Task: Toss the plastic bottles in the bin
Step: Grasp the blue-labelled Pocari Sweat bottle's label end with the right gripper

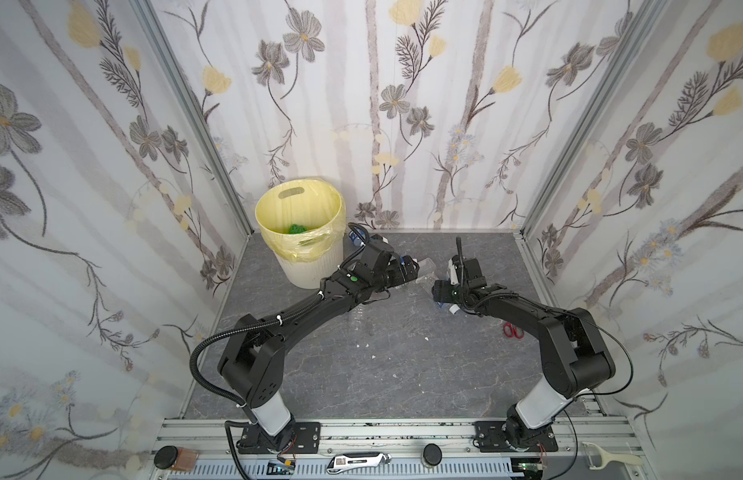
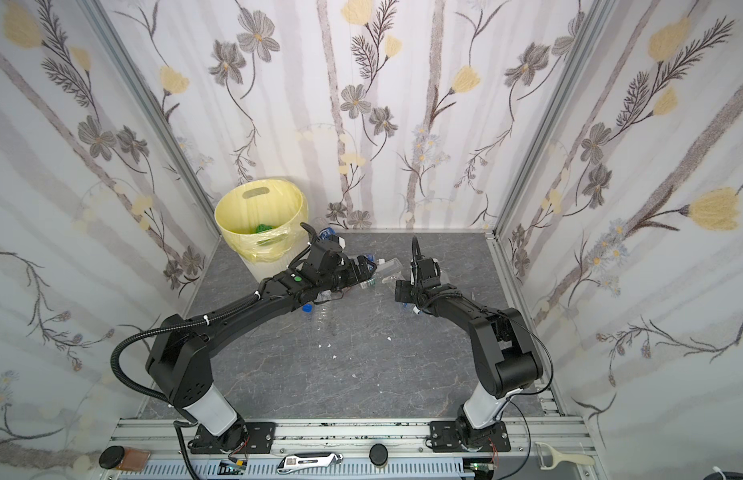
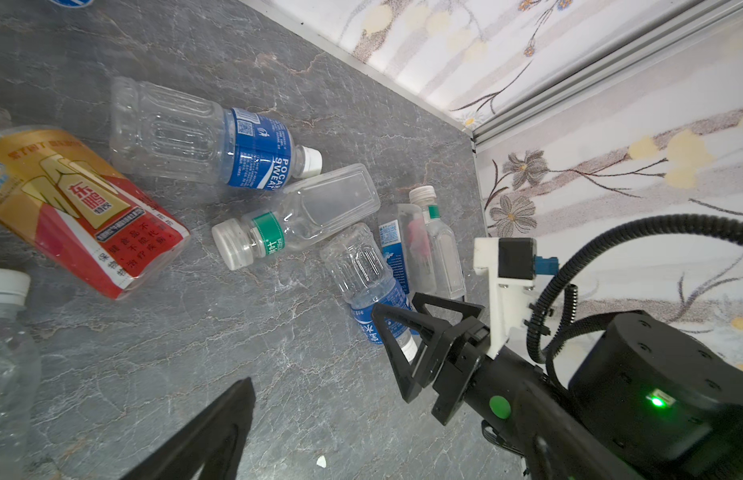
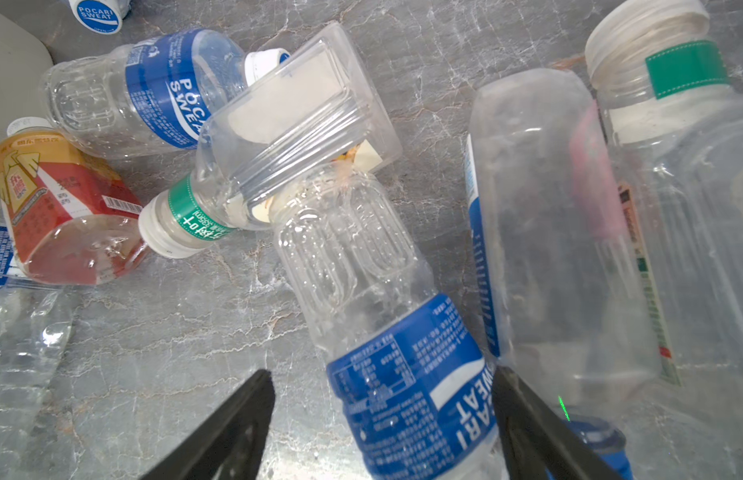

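Plastic bottles (image 3: 174,133) clear, ribbed, lying on veined grey tabletop (image 3: 195,332); right hand (image 4: 382,372) apart astride blue-labelled bottle (image 4: 361,257); left hand (image 1: 409,269) apart.

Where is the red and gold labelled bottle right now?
In the left wrist view the red-and-gold bottle lies on its side on the grey table, beside the blue-labelled Pocari Sweat bottle.

The left arm (image 1: 303,316) and the right arm (image 1: 540,320) each rise from the near edge, bend at the elbow and reach inward toward each other. The left gripper (image 1: 415,270) has its jaws spread wide. The right gripper (image 4: 382,374) tilts downward, its jaws apart and not clamped.
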`<control>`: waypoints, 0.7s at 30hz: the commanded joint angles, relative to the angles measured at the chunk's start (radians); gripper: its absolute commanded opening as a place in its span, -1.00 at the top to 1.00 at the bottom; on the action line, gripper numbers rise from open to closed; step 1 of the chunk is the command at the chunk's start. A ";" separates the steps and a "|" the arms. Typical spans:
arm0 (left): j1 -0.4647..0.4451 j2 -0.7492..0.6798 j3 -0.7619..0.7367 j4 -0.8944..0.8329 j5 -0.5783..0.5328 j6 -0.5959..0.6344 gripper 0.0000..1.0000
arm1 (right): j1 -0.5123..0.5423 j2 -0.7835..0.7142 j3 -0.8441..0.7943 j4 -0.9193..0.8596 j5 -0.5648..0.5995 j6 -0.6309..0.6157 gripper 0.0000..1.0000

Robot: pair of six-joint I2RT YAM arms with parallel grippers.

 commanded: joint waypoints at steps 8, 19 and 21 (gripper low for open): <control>0.008 -0.004 -0.026 0.050 0.003 -0.005 -1.00 | 0.026 -0.004 -0.016 0.026 -0.031 0.012 -0.49; 0.011 -0.005 -0.037 0.059 0.012 -0.021 -1.00 | 0.031 0.008 0.000 0.010 0.007 -0.002 -0.49; 0.012 -0.009 -0.037 0.059 0.011 -0.021 -1.00 | 0.032 0.020 0.012 0.008 0.007 -0.002 -0.49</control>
